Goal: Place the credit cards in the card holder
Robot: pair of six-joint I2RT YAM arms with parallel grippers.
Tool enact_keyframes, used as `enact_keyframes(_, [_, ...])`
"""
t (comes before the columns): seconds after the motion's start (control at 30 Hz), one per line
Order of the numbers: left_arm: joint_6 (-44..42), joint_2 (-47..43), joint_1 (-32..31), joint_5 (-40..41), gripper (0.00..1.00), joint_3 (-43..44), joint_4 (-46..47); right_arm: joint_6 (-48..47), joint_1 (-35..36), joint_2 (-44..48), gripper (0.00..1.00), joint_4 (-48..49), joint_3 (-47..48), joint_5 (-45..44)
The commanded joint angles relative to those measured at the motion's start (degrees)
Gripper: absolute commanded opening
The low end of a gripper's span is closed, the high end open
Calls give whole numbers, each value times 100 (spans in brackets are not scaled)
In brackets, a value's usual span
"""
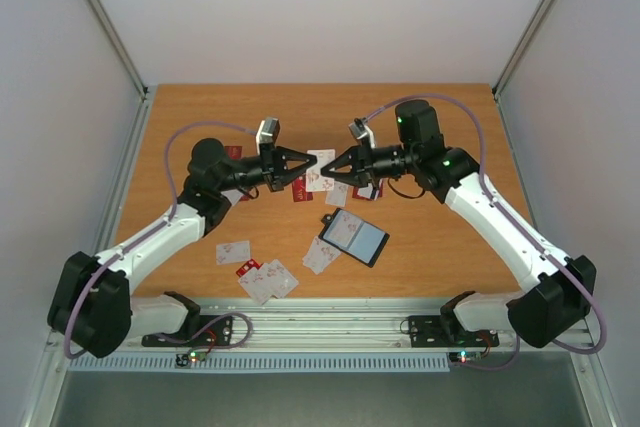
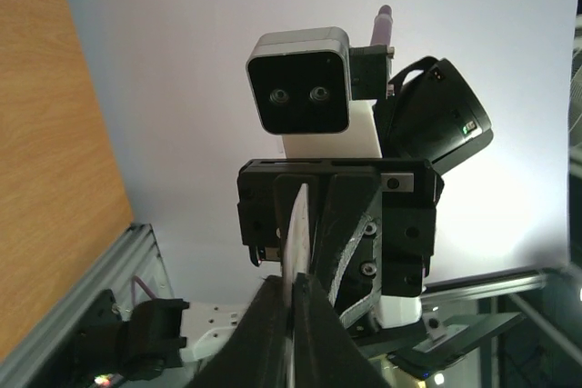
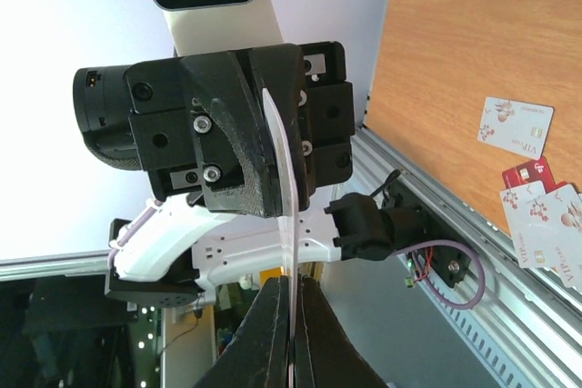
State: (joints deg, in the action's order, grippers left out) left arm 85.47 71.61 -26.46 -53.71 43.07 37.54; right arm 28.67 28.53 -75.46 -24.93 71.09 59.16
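One white credit card (image 1: 321, 168) hangs in the air above the table's middle, gripped from both sides. My left gripper (image 1: 304, 162) is shut on its left edge and my right gripper (image 1: 336, 164) is shut on its right edge. In the left wrist view the card (image 2: 298, 229) shows edge-on between my left gripper (image 2: 293, 285) and the opposite jaws. The right wrist view has the same card (image 3: 285, 190) running down into my right gripper (image 3: 293, 286). The card holder (image 1: 367, 244) lies open in front of them, pale inside up, with a card resting on it.
More credit cards lie on the wooden table (image 1: 450, 237): a white one (image 1: 233, 251), a small pile (image 1: 267, 280), one (image 1: 318, 255) beside the holder, and red ones (image 1: 300, 190) under the grippers. The right wrist view shows cards (image 3: 516, 124) near the metal front rail (image 3: 509, 279).
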Motion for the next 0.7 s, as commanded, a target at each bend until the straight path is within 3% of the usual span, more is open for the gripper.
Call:
enact_keyframes(0.0, [-352, 98, -175, -154, 11, 326, -126, -175, -56, 276, 1, -315, 71, -141])
enact_keyframes(0.1, [-972, 30, -238, -84, 28, 506, -1084, -601, -205, 409, 1, -1205, 212, -541])
enact_keyframes(0.13, [-1292, -16, -257, -27, 38, 594, -1543, -716, -294, 472, 1, -1567, 220, -664])
enact_keyframes(0.27, [-3154, -125, -409, 469, 55, 1129, -4346, -1183, -799, 729, 1, -2703, 210, -1277])
enact_keyframes(0.47, [-5541, 124, -992, 1631, 60, 1688, -6583, -1743, -1537, 959, 1, -4220, 206, -2553])
enact_keyframes(0.67, [-6688, 599, -1936, 2974, 61, 2018, -7420, -1994, -2390, 1222, 1, -4682, 215, -2794])
